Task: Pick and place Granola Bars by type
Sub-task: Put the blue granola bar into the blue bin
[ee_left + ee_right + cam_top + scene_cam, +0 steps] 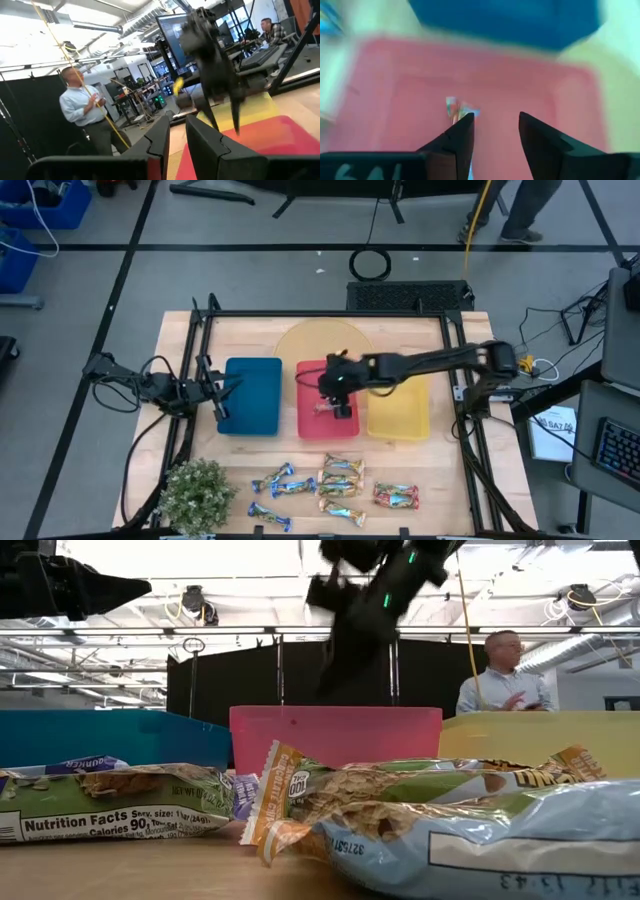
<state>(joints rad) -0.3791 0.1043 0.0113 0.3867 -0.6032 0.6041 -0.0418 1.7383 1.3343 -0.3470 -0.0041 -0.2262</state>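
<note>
My right gripper (341, 406) (495, 122) hangs open over the red tray (310, 425), fingers pointing down. One small shiny bar (454, 106) (325, 408) lies on the red tray's floor, partly hidden behind one finger; its kind cannot be told. The other granola bars lie near the table's near edge: blue-silver ones (282, 482), gold-tan ones (340, 485) and red-orange ones (396, 497). My left gripper (226, 388) (178, 137) waits at the blue tray's (252, 395) left edge, with a narrow gap between its fingers.
The yellow tray (400, 418) stands to the right of the red one. A small green potted plant (195, 495) sits at the near left corner. A dark frame (320, 314) borders the table. A person (497, 675) stands beyond the far edge.
</note>
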